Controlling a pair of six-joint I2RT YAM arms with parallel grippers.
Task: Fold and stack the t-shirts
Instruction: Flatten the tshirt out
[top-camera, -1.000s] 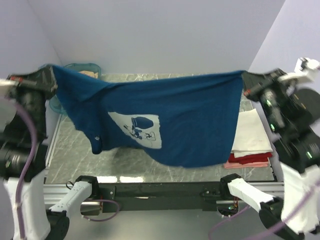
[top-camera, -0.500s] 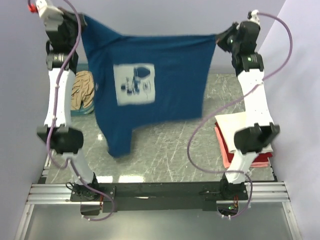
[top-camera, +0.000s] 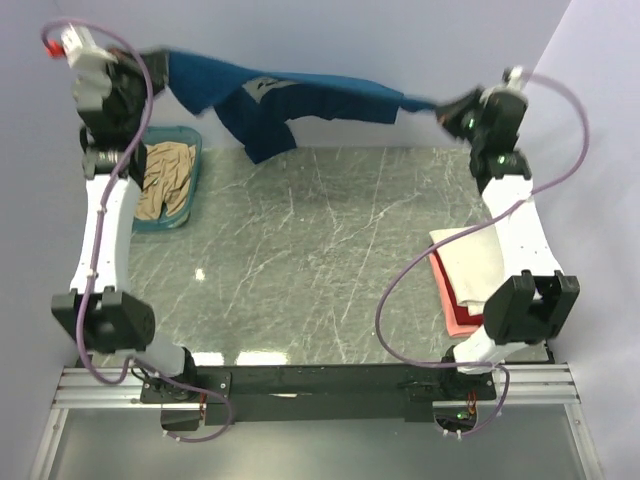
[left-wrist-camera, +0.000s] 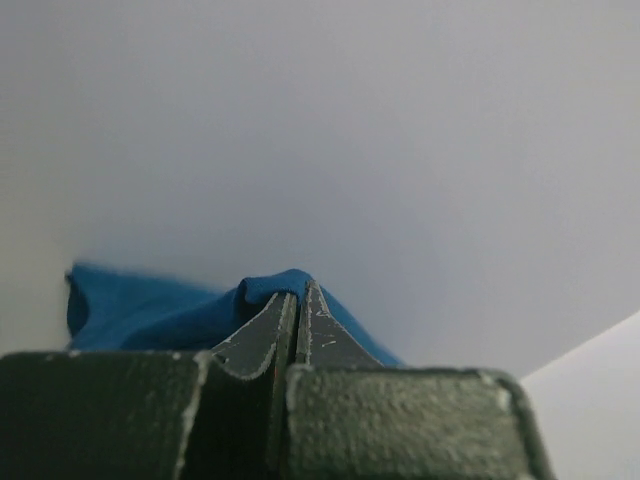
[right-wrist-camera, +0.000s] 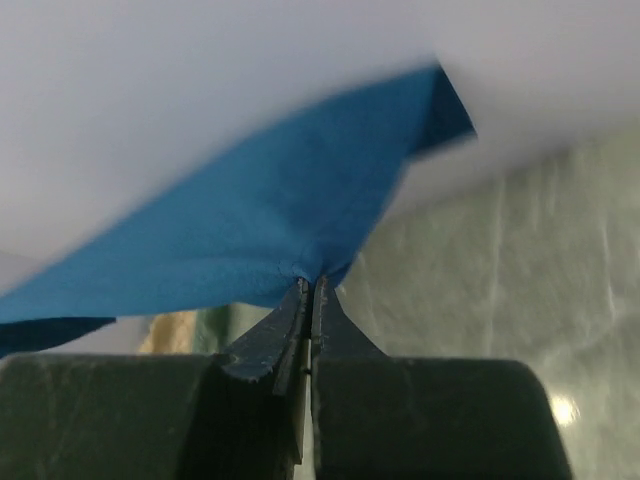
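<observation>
The dark blue t-shirt (top-camera: 300, 98) hangs stretched in the air above the counter's (top-camera: 300, 270) far edge, bunched near its middle. The left hand (top-camera: 152, 62) is clamped on one end above the counter's far left corner. The right hand (top-camera: 442, 106) pinches the other end above the far right. A folded cream-white t-shirt (top-camera: 472, 258) lies on a red t-shirt (top-camera: 456, 305) at the counter's right edge. A tan t-shirt (top-camera: 165, 180) fills a teal basket (top-camera: 160, 226) at its left edge.
</observation>
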